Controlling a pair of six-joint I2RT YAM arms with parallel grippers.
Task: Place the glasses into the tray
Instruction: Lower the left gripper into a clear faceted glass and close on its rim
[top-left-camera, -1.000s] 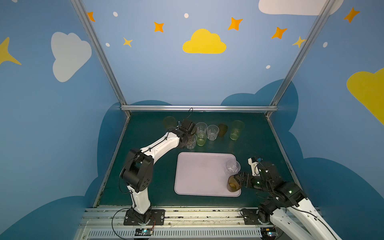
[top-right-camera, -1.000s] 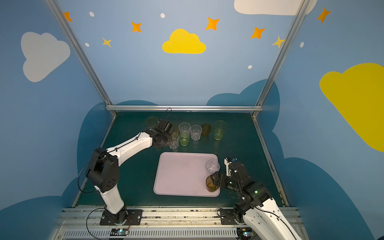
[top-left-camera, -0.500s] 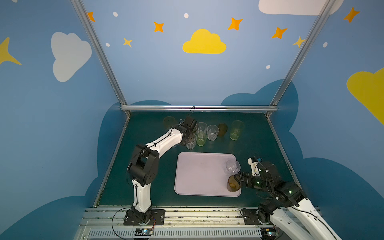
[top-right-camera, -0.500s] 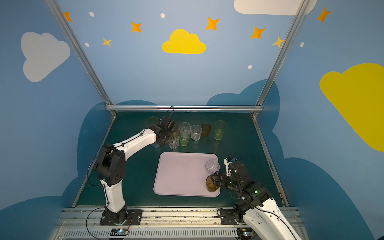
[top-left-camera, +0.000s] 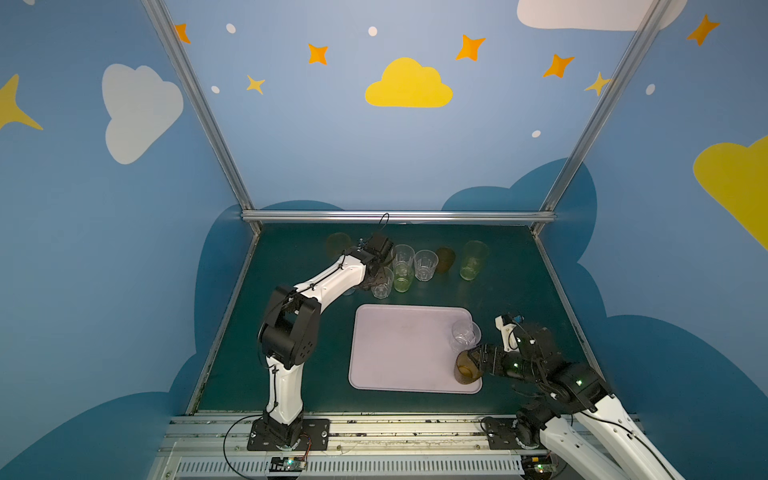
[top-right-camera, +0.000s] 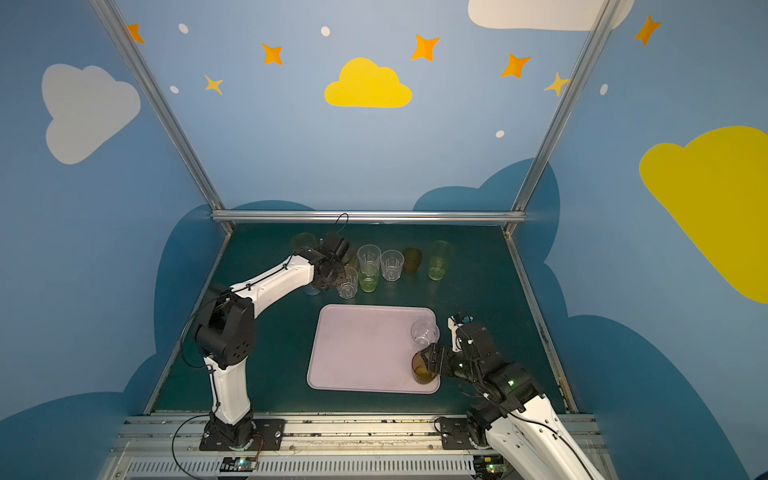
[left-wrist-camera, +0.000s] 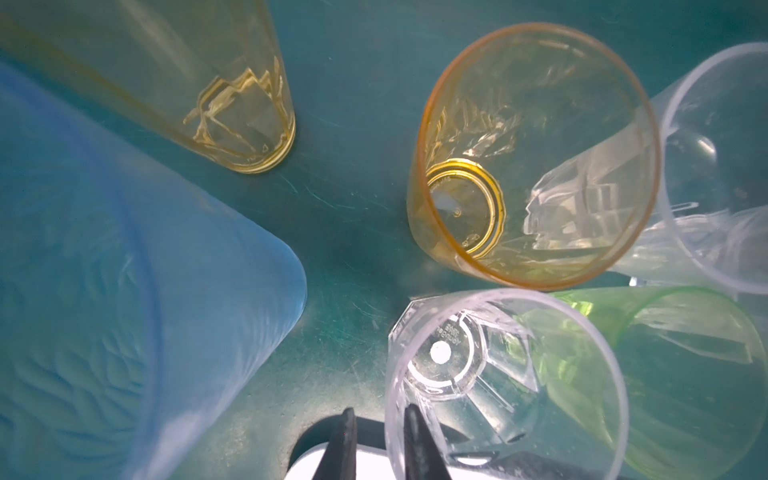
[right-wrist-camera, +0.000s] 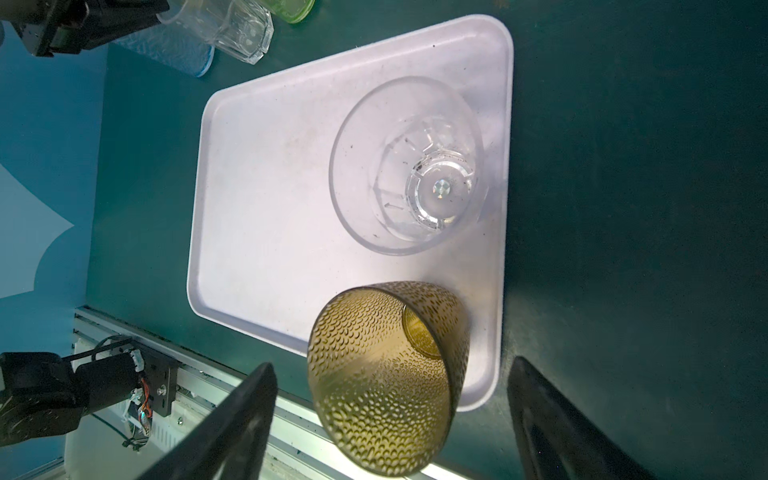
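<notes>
Nearest us, the right gripper (right-wrist-camera: 390, 365) stands wide and empty, a finger on either side of the brown dimpled glass (top-left-camera: 465, 372) and touching neither wall. That fits a glass already set down, upright in the near right corner of the tray (top-left-camera: 399, 349). Just behind it in the tray stands a clear glass (top-left-camera: 464, 334), tucked along the same edge, we judge, to leave room.

Beyond the tray, the left gripper (left-wrist-camera: 380, 444) straddles the rim of a short clear glass (left-wrist-camera: 498, 386), one finger inside and one outside. A rim pinch suits so crowded a cluster, but we cannot tell whether it grips.

We count eleven glasses, two in the tray and nine outside:
- four clear
- two brown
- two green
- two orange
- one blue, under the left arm
</notes>
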